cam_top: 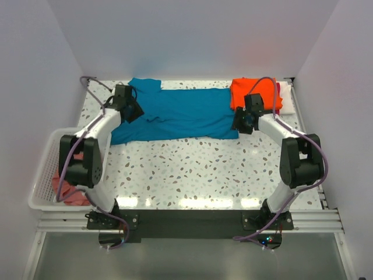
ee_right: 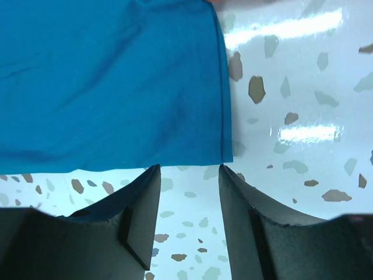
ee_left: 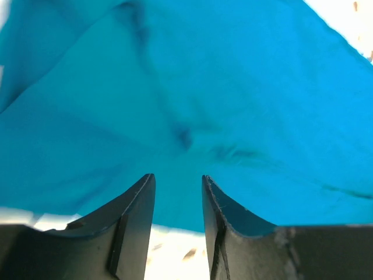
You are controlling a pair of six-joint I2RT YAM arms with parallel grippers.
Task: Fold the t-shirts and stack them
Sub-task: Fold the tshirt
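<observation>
The teal-blue cloth t-shirt (cam_top: 180,116) lies spread across the far side of the speckled white table (cam_top: 192,175), the left gripper (ee_left: 178,177) over its left end and the right gripper (ee_right: 189,168) at its near-right corner, each with jaws apart.

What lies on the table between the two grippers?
The teal-blue t-shirt, spread out, spans the stretch from the left gripper to the right gripper, seen in the top external view.

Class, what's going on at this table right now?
Two robot arms are working on the teal-blue t-shirt, spread along the far side of the table. The left gripper, open, is over its sleeve end; the right gripper, open, straddles the hem corner. Neither is gripping now. A folded orange t-shirt lies at far right; a salmon-pink t-shirt waits in the basket.
</observation>
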